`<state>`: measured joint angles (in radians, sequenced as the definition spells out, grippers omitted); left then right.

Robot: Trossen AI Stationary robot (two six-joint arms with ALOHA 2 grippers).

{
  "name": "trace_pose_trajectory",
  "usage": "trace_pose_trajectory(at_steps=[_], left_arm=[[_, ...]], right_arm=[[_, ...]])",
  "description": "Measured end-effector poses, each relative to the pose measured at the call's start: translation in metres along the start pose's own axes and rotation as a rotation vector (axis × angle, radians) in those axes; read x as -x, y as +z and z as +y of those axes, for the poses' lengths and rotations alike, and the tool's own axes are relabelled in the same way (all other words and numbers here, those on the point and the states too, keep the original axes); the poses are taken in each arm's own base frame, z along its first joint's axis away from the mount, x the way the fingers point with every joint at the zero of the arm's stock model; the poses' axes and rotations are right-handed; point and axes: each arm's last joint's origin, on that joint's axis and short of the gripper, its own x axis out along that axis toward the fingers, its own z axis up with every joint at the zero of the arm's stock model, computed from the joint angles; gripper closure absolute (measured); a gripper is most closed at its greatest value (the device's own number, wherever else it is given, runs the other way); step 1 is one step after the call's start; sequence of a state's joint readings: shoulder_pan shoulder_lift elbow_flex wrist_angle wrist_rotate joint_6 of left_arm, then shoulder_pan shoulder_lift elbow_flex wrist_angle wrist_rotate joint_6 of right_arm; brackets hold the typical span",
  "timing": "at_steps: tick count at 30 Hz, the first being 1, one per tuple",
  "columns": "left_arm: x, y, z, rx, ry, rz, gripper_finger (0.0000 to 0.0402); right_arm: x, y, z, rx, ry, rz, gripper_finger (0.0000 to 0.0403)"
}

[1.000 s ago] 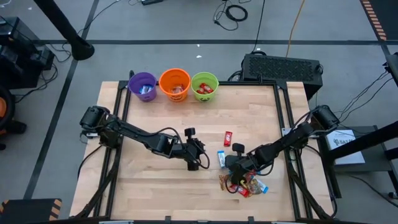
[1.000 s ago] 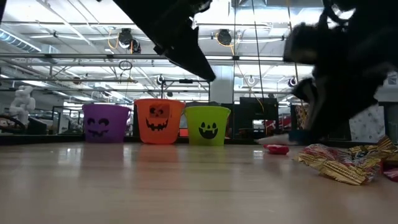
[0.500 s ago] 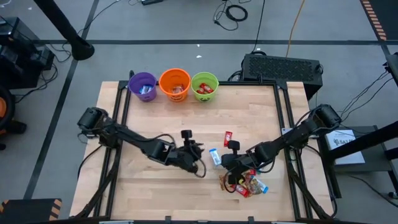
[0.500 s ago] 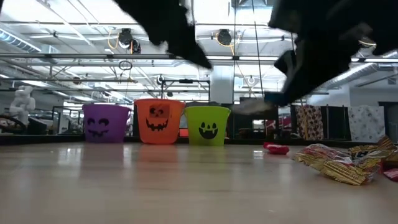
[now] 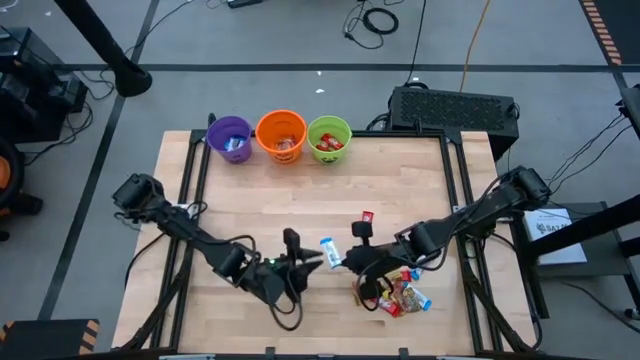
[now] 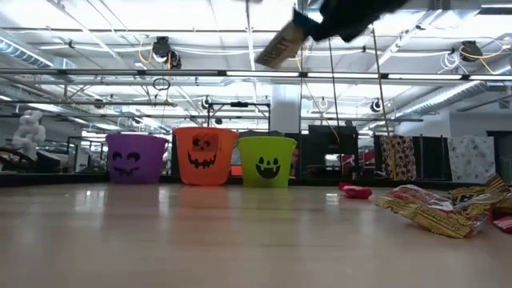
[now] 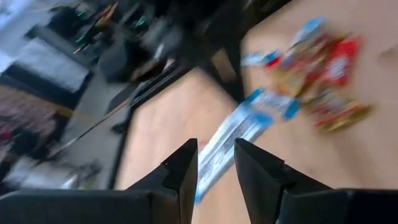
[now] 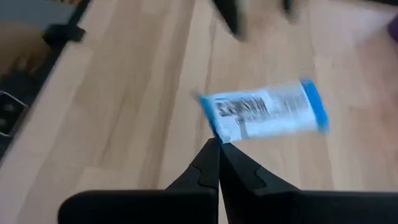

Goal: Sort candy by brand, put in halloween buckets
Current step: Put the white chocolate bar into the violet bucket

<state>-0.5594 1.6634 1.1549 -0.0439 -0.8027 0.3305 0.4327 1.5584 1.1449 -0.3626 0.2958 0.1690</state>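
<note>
Midtable, bare wood surrounds the right gripper [image 5: 335, 259] pinching a blue candy [image 5: 327, 249]; left gripper [image 5: 312, 261] fingers apart beside it.

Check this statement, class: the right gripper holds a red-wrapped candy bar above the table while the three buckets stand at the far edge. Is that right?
Not quite. The candy bar pinched by the right gripper has a blue-and-white wrapper, not red, as the right wrist view shows. The rest stands: it is held above the table, and the three buckets stand at the far edge.
</note>
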Motion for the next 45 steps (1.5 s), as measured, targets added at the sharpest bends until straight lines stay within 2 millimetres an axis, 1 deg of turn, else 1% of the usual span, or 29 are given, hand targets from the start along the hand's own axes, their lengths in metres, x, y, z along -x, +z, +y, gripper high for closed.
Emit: trace_pose_trajectory(at_steps=[4,6,9,14,16,18,20,22,24,27,32,35,37,45], left_arm=[[0.002,0.001,0.000,-0.040,0.046,0.003,0.0274],[0.005,0.003,-0.003,-0.069,0.037,-0.003,0.0256],[0.007,0.003,-0.006,-0.077,0.031,-0.006,0.0216],[-0.001,-0.006,0.000,-0.125,0.062,0.070,0.0150],[-0.007,-0.011,-0.003,-0.168,0.065,0.106,0.0139],[-0.013,-0.016,-0.008,-0.233,0.076,0.140,0.0136],[-0.021,-0.020,-0.013,-0.301,0.113,0.169,0.0138],[-0.027,-0.022,-0.017,-0.352,0.194,0.202,0.0147],[-0.030,-0.020,-0.018,-0.370,0.238,0.202,0.0159],[-0.033,-0.015,-0.019,-0.369,0.254,0.171,0.0181],[-0.036,-0.016,-0.016,-0.380,0.222,0.157,0.0218],[-0.038,-0.016,-0.016,-0.377,0.173,0.131,0.0236],[-0.040,-0.016,-0.016,-0.377,0.152,0.122,0.0244],[-0.040,-0.016,-0.015,-0.384,0.169,0.132,0.0273]], right_arm=[[0.007,0.014,-0.003,-0.004,0.009,-0.020,0.0402],[0.008,0.016,-0.005,-0.006,0.004,-0.015,0.0402],[0.008,0.018,-0.007,0.006,-0.001,-0.010,0.0402],[0.007,0.019,-0.013,0.001,-0.013,-0.011,0.0402],[0.007,0.019,-0.014,-0.002,-0.015,-0.013,0.0402],[0.007,0.019,-0.014,-0.002,-0.010,-0.011,0.0402],[0.007,0.019,-0.013,-0.003,0.011,-0.010,0.0403],[0.007,0.019,-0.013,-0.007,0.012,-0.010,0.0403],[0.007,0.019,-0.013,-0.008,0.013,-0.011,0.0403],[0.007,0.020,-0.013,-0.012,0.013,-0.017,0.0403],[0.007,0.020,-0.013,-0.012,0.013,-0.017,0.0403],[0.007,0.020,-0.013,-0.011,0.013,-0.016,0.0403],[0.007,0.020,-0.013,-0.012,0.013,-0.016,0.0403],[0.007,0.019,-0.013,-0.011,0.012,-0.011,0.0403]])
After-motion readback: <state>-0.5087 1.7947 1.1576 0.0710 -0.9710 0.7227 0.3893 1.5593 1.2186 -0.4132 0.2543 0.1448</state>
